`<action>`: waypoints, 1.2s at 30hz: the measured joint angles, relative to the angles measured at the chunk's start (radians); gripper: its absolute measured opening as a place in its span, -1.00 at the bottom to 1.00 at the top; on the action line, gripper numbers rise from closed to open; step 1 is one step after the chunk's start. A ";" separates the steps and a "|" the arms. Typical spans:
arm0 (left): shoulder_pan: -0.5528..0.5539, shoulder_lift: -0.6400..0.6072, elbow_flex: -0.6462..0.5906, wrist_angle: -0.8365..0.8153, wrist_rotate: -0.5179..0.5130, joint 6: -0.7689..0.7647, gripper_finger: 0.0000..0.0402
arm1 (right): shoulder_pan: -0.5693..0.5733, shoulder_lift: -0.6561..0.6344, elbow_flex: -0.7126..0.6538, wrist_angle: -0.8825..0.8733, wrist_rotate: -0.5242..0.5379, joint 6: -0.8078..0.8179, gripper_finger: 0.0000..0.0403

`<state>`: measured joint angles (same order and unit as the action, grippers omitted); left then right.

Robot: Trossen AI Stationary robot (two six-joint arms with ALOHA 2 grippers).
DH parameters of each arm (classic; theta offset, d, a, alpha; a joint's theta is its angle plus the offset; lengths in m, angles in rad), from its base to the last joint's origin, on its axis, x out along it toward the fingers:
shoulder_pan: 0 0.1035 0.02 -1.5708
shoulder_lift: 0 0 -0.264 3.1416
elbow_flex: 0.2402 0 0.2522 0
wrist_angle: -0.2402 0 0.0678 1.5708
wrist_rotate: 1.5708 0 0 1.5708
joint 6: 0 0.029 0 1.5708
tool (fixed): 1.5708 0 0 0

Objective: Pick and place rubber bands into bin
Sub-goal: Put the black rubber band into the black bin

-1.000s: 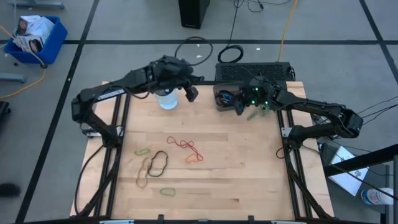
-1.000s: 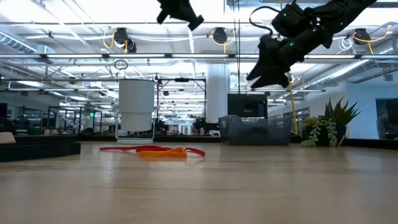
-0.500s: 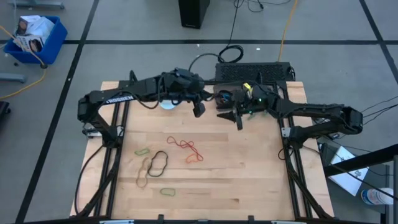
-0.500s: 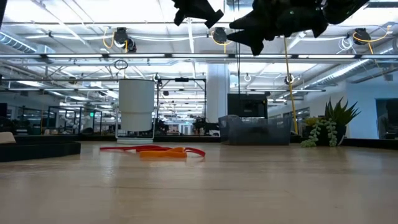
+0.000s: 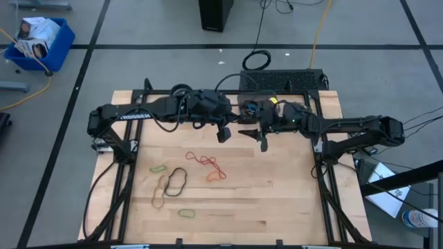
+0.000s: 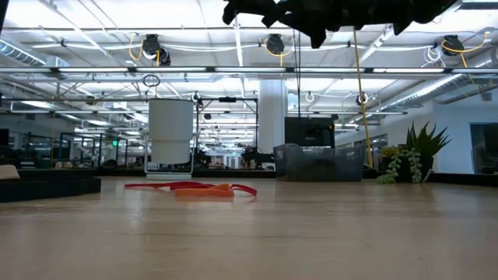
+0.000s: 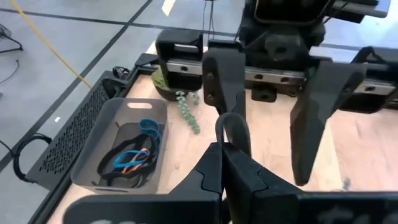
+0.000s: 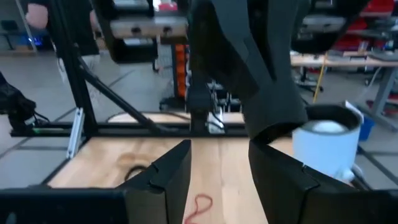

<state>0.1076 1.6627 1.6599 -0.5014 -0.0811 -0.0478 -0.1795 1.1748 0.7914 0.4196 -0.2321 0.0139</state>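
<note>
Left hand is clenched on a black rubber band, high at frame centre, just left of the bin. Right hand hangs released, facing it, nearly touching. Bin sits upper centre of the surface and already holds bands. Remaining bands lie centre-left, well apart from it. Best move, I'd say: carry the band fully over the bin's mouth before letting go, since a floppy loop could drape the rim. Tight spot: the two hands crowd each other. Lower right of the surface is open.

bin half hidden under arms
</note>
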 joint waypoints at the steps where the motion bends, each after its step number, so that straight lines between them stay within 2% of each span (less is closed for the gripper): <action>1: -0.003 0.000 0.000 0.000 -0.001 0.000 -0.97 | 0.002 0.000 0.000 0.011 0.000 0.000 -0.23; 16: -0.031 0.000 0.000 0.010 -0.066 -0.005 -0.98 | 0.005 0.000 0.000 0.041 0.049 0.054 -0.23; 36: -0.040 0.000 0.000 -0.025 -0.083 -0.014 -0.94 | 0.004 0.000 0.000 0.039 0.057 0.053 -0.23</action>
<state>0.0673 1.6627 1.6600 -0.5266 -0.1640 -0.0617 -0.1759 1.1748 0.7910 0.4591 -0.1754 0.0666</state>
